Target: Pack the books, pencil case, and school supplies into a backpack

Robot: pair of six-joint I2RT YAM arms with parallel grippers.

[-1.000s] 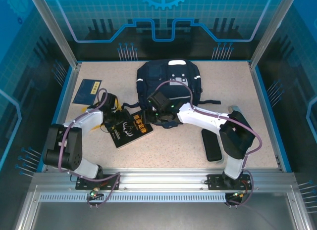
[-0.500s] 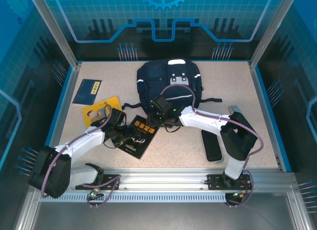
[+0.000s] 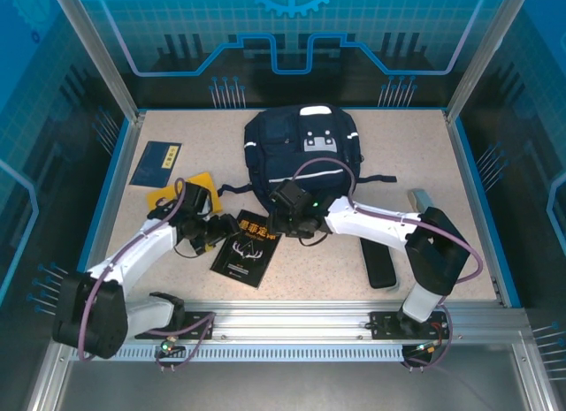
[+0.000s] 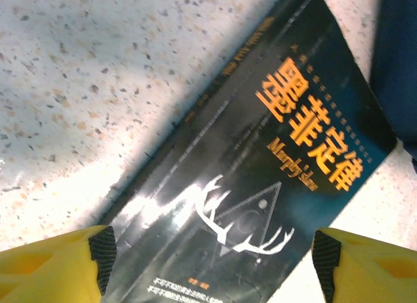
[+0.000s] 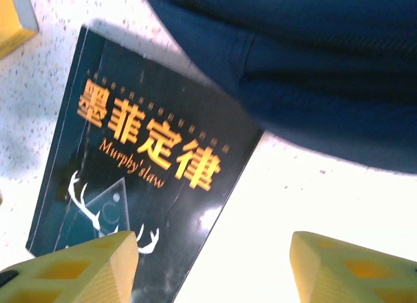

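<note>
The black book with gold lettering (image 3: pixel 248 247) lies flat on the table just in front of the navy backpack (image 3: pixel 301 150). My left gripper (image 3: pixel 219 230) hovers at the book's left edge. In the left wrist view it (image 4: pixel 212 267) stands open, its yellow fingers (image 4: pixel 58 264) wide on either side of the cover (image 4: pixel 260 179). My right gripper (image 3: pixel 285 227) is at the book's far right corner, open (image 5: pixel 215 264), above the book's edge (image 5: pixel 143 159) and bare table, with the backpack's fabric (image 5: pixel 313 68) just beyond. The yellow book (image 3: pixel 196 186) lies partly under my left arm. The navy book (image 3: pixel 156 163) lies far left.
A black oblong pouch (image 3: pixel 378 258) lies on the table at the right, under my right arm. A small grey object (image 3: pixel 419 199) sits near that arm's elbow. Dark backpack straps (image 3: pixel 232 190) trail toward the books. Blue rails edge the table.
The black book has turned and slid toward the near edge. My left arm has stretched out low, uncovering the yellow book. The right gripper has shifted slightly and opened a little wider.
</note>
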